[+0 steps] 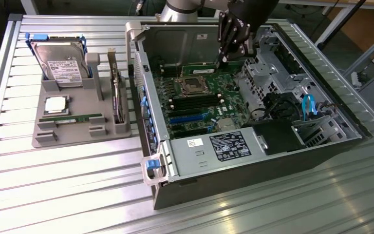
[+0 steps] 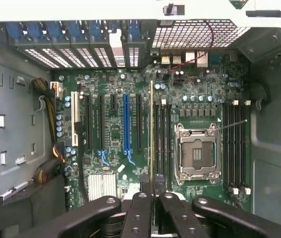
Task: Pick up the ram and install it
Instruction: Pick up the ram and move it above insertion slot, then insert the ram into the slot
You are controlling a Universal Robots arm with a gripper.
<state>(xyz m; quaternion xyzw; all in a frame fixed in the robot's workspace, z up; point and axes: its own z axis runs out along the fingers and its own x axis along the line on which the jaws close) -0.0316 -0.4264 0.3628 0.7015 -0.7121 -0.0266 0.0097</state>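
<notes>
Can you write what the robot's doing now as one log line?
end effector: shut on ram | place: inside computer case, over motherboard | seated: cannot tell

The ram (image 2: 151,134), a long thin green board stick, is sitting pinched between the closed fingers of the gripper (image 2: 152,198). It is standing on edge with its long side level. In the wrist view it is showing edge-on, a thin line running straight out from the fingertips. In the exterior view it is hanging just under the fingertips, sticking out toward the exterior view's left.
</notes>
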